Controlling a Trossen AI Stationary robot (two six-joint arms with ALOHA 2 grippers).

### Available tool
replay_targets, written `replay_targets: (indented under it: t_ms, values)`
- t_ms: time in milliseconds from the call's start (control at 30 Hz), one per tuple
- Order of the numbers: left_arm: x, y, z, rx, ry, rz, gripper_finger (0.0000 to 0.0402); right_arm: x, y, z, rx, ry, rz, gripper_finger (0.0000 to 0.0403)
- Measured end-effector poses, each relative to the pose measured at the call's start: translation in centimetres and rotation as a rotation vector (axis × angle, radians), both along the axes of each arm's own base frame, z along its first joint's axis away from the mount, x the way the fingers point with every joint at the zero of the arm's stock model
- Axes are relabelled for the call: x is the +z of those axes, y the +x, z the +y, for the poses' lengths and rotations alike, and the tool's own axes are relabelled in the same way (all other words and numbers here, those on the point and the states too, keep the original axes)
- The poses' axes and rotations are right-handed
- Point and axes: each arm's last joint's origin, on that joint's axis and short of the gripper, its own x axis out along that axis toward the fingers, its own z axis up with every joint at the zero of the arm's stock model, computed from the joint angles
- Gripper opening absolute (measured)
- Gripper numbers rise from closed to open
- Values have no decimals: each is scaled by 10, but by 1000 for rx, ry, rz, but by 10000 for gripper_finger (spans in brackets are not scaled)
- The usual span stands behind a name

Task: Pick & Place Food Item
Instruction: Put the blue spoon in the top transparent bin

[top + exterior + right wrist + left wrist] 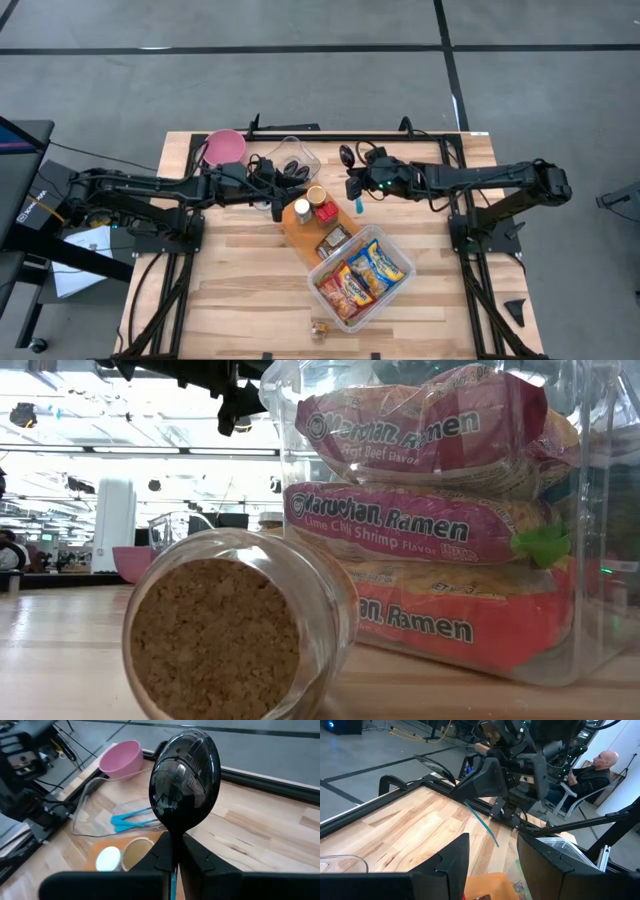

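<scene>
My right gripper hangs over the table's far middle, shut on a spoon with a black bowl and a teal handle. My left gripper stands open at the far left edge of an orange board, nothing between its fingers. On the board stand a white-lidded jar, a tan-topped jar and a red item. A clear bin on the board's near right side holds ramen packets. My right gripper pinches the spoon's teal handle between its two fingers, just behind the black bowl. The fingers come from the table's right, slanting down, and lie across the handle. The spoon is lifted clear, bowl toward the far edge, handle end slanting down and toward the near side.
A pink bowl and a clear container with teal utensils sit at the far left. A small cork-stoppered jar lies on its side near the front edge. A person sits beyond the table.
</scene>
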Motion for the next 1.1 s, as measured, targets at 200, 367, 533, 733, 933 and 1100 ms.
replay_targets:
  t_ms: [200, 367, 533, 733, 933, 1100]
  values:
    - [0, 0, 0, 0, 0, 0, 158, 1, 1, 6, 26, -11, -3, 10]
    - [0, 0, 0, 0, 0, -4, 157, 1, 2, 9, 42, -12, -2, 10]
    - [4, 1, 0, -10, 1, -45, 156, 2, 2, 9, 41, -13, -19, 10]
    - [8, 1, 0, -7, 42, -71, 163, 8, 6, 11, 59, -50, -65, 10]
    - [7, 1, 1, 13, 40, -69, 166, 10, 7, 10, 63, -69, -88, 8]
    - [7, 1, 1, 13, 40, -69, 166, 12, 8, 10, 62, -71, -103, 7]
